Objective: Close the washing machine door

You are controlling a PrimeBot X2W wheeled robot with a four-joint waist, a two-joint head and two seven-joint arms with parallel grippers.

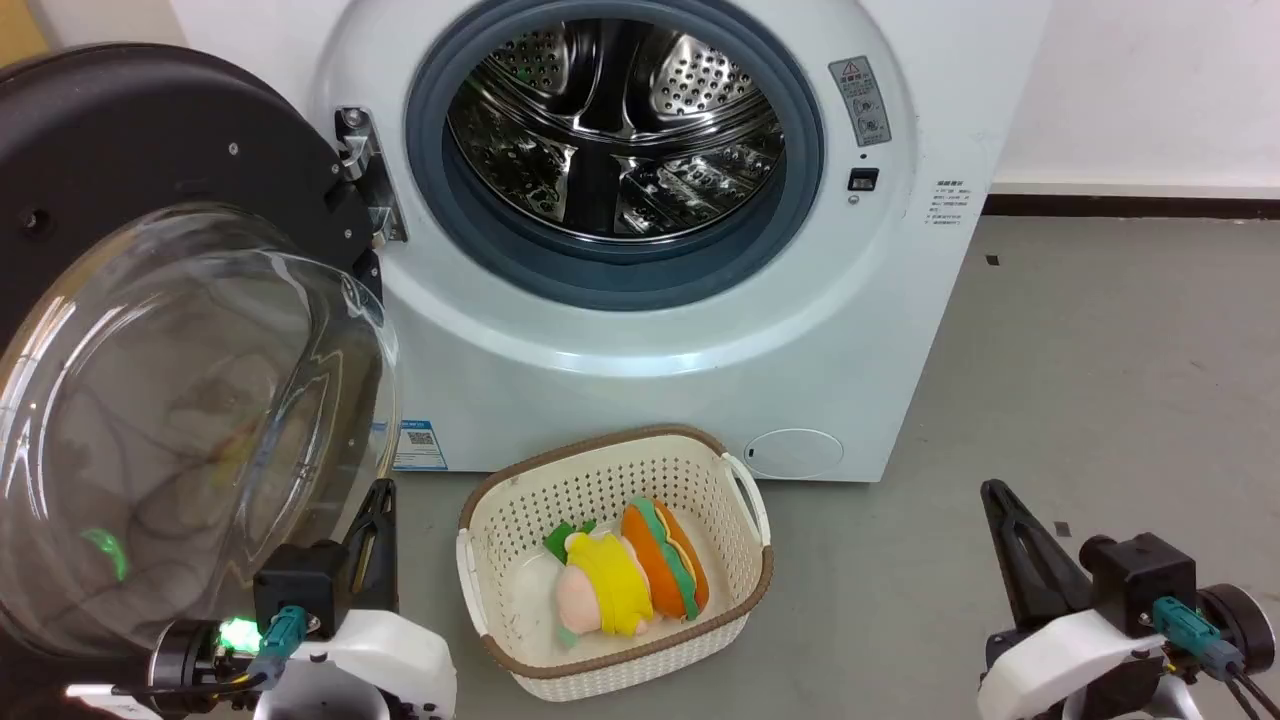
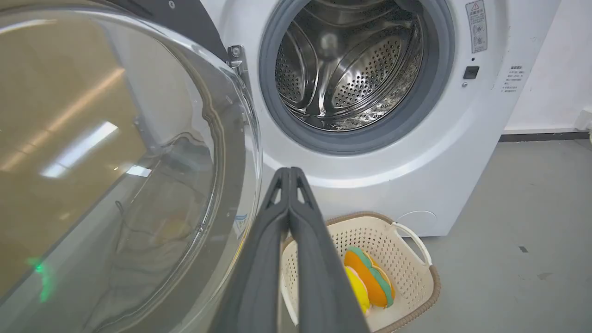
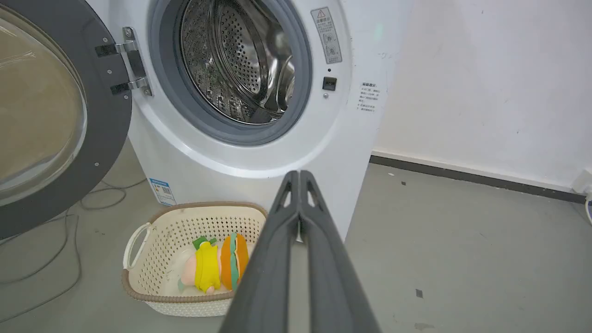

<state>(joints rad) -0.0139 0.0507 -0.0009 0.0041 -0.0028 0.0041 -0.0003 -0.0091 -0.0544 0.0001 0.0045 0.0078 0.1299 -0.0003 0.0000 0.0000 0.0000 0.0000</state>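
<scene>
- Of your two hands, the left hand (image 2: 289, 172) has its fingers pressed together and holds nothing, just beside the glass edge of the open door (image 2: 115, 162).
- The right hand (image 3: 299, 173) is closed and empty too, above the floor (image 3: 462, 240).
- The one door stands wide open at the left of the one washer (image 1: 620, 340).
- One basket (image 1: 610, 445) sits before the washer and holds two soft toys, a yellow toy (image 1: 610, 585) and an orange toy (image 1: 668, 560).
- Your right wrist view adds the hinge (image 3: 132, 60) and cables (image 3: 78, 259) on the floor under the door.
</scene>
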